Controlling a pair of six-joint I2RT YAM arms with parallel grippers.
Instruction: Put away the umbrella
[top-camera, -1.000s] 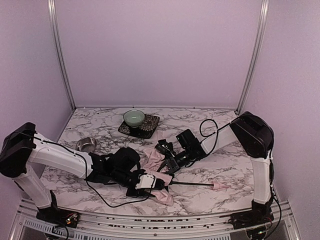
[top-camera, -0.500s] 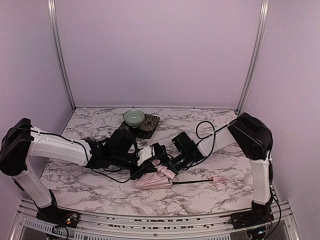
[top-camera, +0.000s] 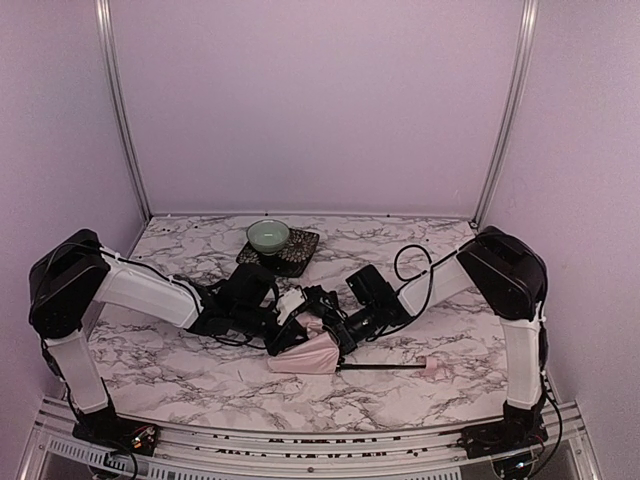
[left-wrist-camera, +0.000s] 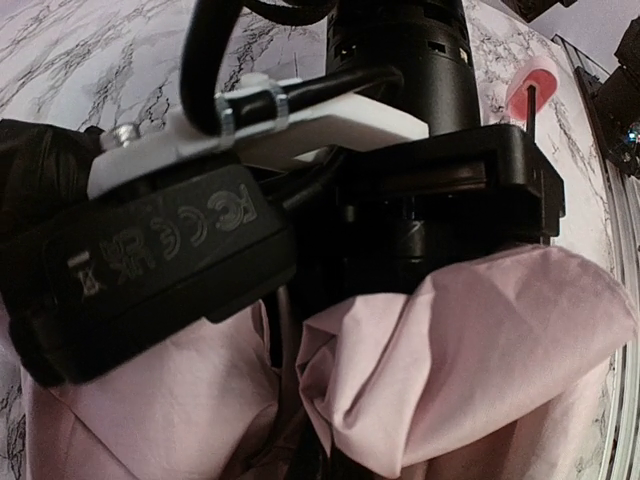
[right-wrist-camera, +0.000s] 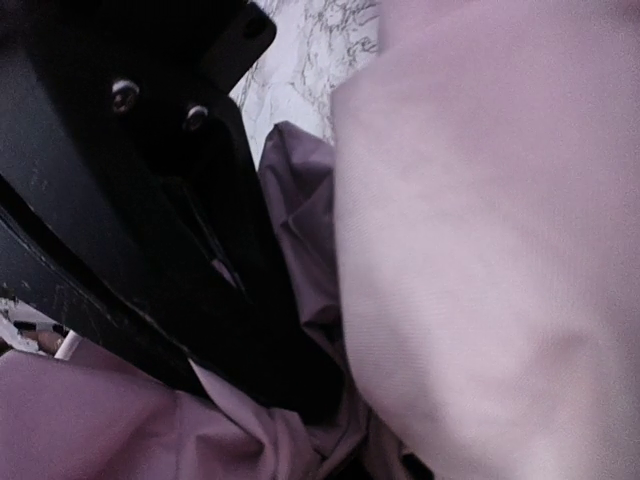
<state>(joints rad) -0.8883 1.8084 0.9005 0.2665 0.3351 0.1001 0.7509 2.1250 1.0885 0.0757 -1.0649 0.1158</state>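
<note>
Marble table (top-camera: 200, 382), and both arms meet at its middle: left gripper (top-camera: 290, 325) and right gripper (top-camera: 330, 325) press into the umbrella (top-camera: 312, 355), bunched pink directly beneath them, its shaft running out past the right gripper. Fabric hides the fingers, so I cannot tell their spread.

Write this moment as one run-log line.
umbrella: fabric bunched, shaft extended | left gripper: at fabric, jaws hidden | right gripper: same

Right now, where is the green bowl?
In the top view, the green bowl sits on a dark mat, far back and slightly left of centre.
</note>
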